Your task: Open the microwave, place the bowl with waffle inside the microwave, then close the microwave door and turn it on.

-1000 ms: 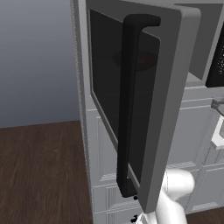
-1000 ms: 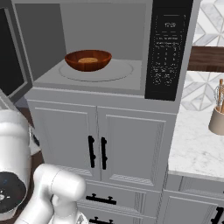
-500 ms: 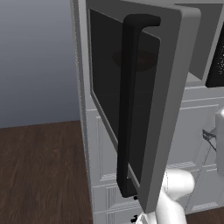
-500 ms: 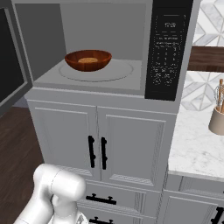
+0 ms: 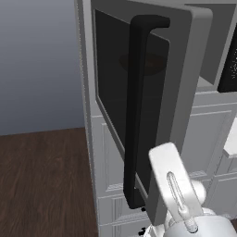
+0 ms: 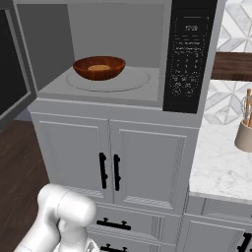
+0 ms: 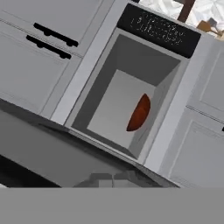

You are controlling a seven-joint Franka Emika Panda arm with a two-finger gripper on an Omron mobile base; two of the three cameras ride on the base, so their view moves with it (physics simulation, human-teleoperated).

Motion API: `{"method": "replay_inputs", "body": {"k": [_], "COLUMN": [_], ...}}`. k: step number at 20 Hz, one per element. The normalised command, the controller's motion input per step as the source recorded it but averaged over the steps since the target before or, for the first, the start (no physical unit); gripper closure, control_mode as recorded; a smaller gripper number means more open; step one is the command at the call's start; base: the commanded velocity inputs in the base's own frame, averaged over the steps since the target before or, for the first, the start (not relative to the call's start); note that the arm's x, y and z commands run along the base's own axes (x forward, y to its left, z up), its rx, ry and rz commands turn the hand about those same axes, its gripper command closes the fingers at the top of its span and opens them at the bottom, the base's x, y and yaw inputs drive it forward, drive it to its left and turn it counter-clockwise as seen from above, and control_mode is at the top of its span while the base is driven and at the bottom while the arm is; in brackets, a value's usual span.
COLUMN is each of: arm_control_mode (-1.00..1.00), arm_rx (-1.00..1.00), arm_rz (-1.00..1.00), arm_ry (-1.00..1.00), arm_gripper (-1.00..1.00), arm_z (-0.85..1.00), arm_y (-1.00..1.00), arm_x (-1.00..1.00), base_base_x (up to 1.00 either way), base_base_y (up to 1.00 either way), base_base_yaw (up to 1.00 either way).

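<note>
The microwave (image 6: 189, 59) stands with its cavity uncovered. Inside, on the round turntable, sits the brown bowl with waffle (image 6: 99, 67), upright. The rolled hand view also shows the bowl (image 7: 139, 113), in the middle of the cavity, with the black control strip (image 7: 159, 27) above it. The microwave door (image 5: 185, 69) is swung wide open, its long black bar handle (image 5: 134, 111) facing the left base view. My gripper (image 7: 111, 178) is low in front of the microwave, away from the bowl. Its tips look shut, with nothing between them. A dark band of the door's edge (image 7: 43, 148) crosses just ahead of the tips.
Grey cabinet doors with short black handles (image 6: 109, 171) sit under the microwave, with drawers below them. A marble counter (image 6: 221, 167) with a utensil holder (image 6: 244, 132) lies to the right. Dark wood floor (image 5: 41, 180) stretches to the left of the cabinet.
My arm has swung: the white link at the left of the right base view is gone, and a white link now rises in front of the open door. Bowl and door are unmoved.
</note>
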Motion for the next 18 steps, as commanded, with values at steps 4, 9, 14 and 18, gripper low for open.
{"method": "replay_inputs", "body": {"k": [4,9,14,18], "arm_control_mode": [-1.0,-1.0,-1.0,-1.0], "arm_rx": [-0.08,-0.08,-0.06,-0.01], "arm_rz": [-0.34,-0.35,-0.39,-0.31], "arm_ry": [0.0,0.02,0.06,0.08], "arm_gripper": [1.0,1.0,1.0,1.0], "arm_z": [-0.38,-0.45,-0.25,-0.07], "arm_y": [0.97,0.91,0.31,-0.28], "arm_x": [0.11,0.68,1.0,1.0], "base_base_x": [0.0,0.0,0.0,0.0], "base_base_y": [0.0,0.0,0.0,0.0], "base_base_yaw": [0.0,0.0,0.0,0.0]}}
